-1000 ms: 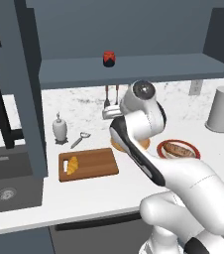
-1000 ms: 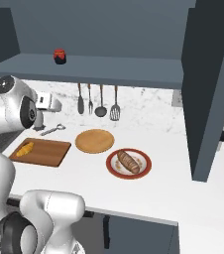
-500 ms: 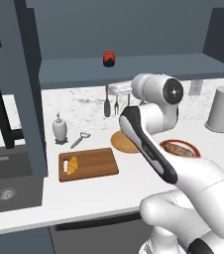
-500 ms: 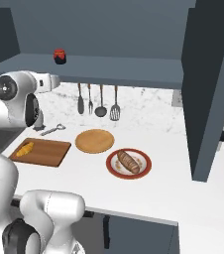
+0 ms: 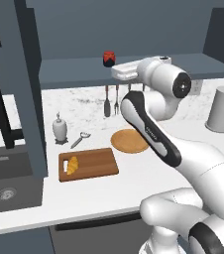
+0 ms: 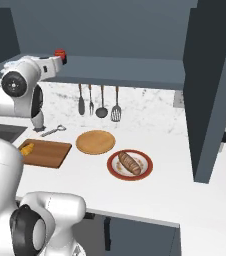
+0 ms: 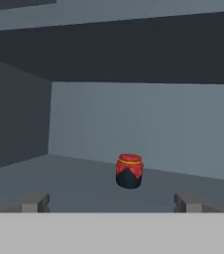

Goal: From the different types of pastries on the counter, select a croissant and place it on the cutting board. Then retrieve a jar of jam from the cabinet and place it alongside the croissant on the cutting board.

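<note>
Left base view shows the small golden crescent croissant (image 5: 72, 165) already on the brown wooden cutting board (image 5: 96, 162), while the wide-open gripper (image 7: 111, 202) faces the untouched squat red jam jar (image 7: 129, 171) mid-shelf in the dark blue-grey cabinet (image 7: 44, 181).

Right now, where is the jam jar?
The jam jar stands on the cabinet shelf, just ahead of the open gripper.

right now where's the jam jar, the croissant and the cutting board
jar of jam (image 7: 129, 171), hand view, middle of its body on the cabinet shelf
croissant (image 5: 72, 165), left base view, middle of the pastry
cutting board (image 5: 98, 162), left base view, bare wood right of the croissant
</note>
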Motion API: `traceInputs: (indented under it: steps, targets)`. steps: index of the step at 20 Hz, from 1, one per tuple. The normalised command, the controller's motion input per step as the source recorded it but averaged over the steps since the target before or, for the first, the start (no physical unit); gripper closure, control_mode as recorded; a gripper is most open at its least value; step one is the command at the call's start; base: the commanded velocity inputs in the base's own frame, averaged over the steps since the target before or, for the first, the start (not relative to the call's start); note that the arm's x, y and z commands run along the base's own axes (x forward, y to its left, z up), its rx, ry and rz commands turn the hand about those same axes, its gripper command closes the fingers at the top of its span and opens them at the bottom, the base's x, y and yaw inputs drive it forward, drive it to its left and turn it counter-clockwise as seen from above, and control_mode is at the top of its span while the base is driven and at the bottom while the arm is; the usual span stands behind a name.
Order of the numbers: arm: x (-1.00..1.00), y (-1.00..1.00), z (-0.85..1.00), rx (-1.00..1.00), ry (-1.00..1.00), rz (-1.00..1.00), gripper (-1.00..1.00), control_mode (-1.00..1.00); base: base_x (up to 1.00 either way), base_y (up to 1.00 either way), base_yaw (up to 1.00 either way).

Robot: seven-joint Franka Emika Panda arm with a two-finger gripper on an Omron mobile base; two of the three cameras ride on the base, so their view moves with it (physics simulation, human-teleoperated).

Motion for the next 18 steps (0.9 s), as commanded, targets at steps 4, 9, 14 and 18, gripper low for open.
traceInputs:
  steps: [4, 9, 14, 18]
  targets:
    - [0.10, 0.00, -0.04, 0.00, 0.00, 0.00, -1.00, -1.00, 0.00, 0.00, 0.00]
    - [0.48, -0.04, 0.00, 0.00, 0.06, 0.00, -1.00, -1.00, 0.00, 0.00, 0.00]
    - [0.63, -0.06, 0.00, 0.00, 0.04, 0.00, -1.00, -1.00, 0.00, 0.00, 0.00]
    - [0.66, 0.00, 0.00, 0.00, 0.05, 0.00, -1.00, -1.00, 0.00, 0.00, 0.00]
